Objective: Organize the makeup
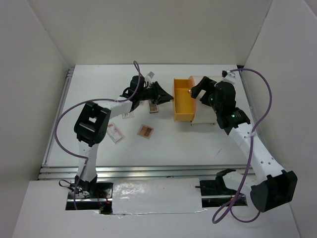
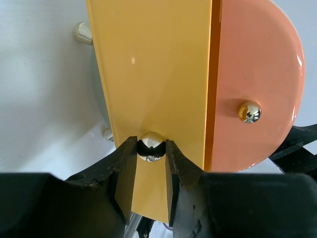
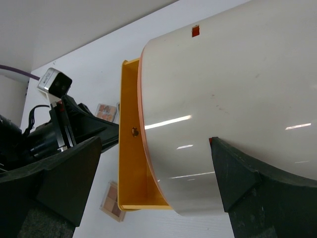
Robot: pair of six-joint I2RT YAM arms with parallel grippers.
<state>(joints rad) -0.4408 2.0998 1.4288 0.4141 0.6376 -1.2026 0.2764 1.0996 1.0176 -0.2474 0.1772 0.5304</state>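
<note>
L hand (image 2: 151,145) pinched near-shut, R hand (image 3: 156,144) fingers spread wide.

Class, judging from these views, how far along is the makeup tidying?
Done: the orange drawer is pulled open. In hand: the left gripper clamps its knob while the right gripper straddles the cream container. Left: nothing shows inside the drawer, and palettes lie loose on the table.

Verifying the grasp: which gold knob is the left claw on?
The knob on the yellow drawer front, pinched in the left claw. The other knob, on the peach panel, sits free.
</note>
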